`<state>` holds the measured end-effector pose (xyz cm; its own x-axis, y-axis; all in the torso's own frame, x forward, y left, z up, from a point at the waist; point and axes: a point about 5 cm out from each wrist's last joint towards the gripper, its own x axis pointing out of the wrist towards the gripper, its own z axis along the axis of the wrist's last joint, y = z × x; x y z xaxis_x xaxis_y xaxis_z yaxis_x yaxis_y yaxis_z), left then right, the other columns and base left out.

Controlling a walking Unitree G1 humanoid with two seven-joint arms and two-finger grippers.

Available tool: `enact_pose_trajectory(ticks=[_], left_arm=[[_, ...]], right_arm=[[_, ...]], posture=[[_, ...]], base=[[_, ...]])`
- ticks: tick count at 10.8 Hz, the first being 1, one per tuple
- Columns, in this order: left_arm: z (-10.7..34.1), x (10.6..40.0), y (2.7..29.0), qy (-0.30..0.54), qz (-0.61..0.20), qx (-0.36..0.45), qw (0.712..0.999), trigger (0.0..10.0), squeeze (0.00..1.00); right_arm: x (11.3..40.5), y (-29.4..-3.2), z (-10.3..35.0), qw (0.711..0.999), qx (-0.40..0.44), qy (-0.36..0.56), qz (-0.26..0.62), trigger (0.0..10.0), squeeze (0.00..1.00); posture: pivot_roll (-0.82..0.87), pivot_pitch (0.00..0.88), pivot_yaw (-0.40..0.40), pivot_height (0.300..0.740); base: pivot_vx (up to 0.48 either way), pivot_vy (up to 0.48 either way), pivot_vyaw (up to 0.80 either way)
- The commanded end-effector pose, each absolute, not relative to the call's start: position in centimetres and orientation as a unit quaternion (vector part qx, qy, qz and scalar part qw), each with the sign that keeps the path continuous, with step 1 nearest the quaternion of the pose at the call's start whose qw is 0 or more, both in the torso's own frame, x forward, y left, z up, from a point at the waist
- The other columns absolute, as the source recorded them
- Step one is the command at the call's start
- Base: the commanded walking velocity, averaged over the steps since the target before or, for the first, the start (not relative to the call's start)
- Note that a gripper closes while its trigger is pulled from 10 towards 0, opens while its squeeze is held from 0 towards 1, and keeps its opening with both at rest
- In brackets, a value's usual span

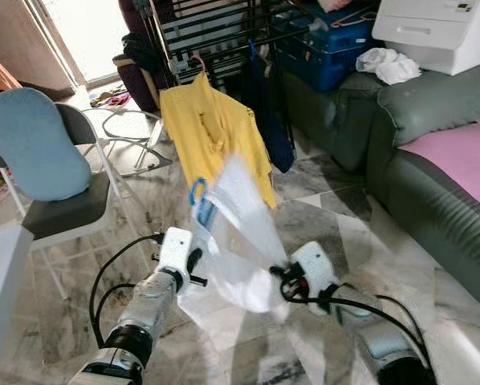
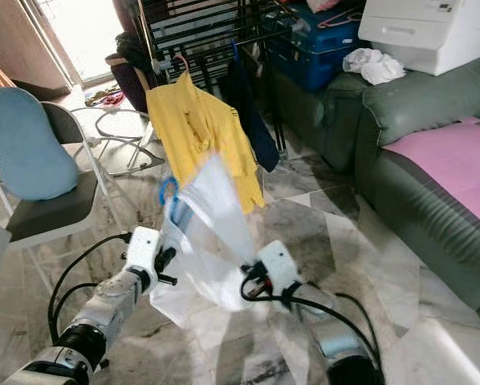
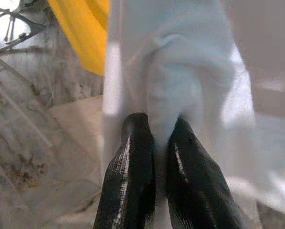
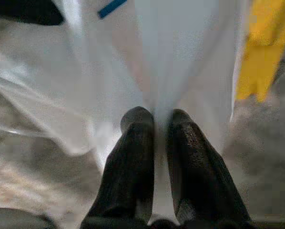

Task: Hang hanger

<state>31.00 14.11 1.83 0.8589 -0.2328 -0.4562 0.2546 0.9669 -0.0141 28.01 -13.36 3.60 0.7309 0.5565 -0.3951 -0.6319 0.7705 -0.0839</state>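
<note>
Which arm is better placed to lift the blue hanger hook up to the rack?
Left, probably. The left gripper pinches the white garment on the side nearer the blue hanger hook; the right gripper holds the far edge.

Grey marble-look tile floor is lying throughout. A dark green sofa is sitting at 3 o'clock with a pink cover. A folding chair with a blue cushion is standing at 9. A black drying rack is standing at 12, daylight coming through a doorway at 11.
</note>
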Motion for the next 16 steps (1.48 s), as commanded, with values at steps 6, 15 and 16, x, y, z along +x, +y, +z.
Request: enact_pose_trajectory(ticks=[6,15,16], left_arm=[[3.5,32.2,15.8,0.206,-0.127,0.051,0.969,0.0,0.00],[3.6,27.5,17.5,0.160,-0.479,0.245,0.828,0.0,0.00],[3.6,27.0,17.0,0.143,-0.514,0.278,0.799,0.0,0.00]], right_arm=[[25.4,-12.7,5.4,0.843,-0.181,0.116,0.493,10.0,1.00],[28.6,-18.8,12.0,0.816,-0.287,0.074,0.496,10.0,1.00],[28.9,-18.9,12.7,0.815,-0.280,0.070,0.502,10.0,1.00]], posture=[[-0.15,0.000,0.174,0.740],[-0.15,0.000,0.176,0.740],[-0.15,0.000,0.179,0.740]], base=[[0.000,0.000,0.00],[0.000,0.000,0.00],[0.000,0.000,0.00]])
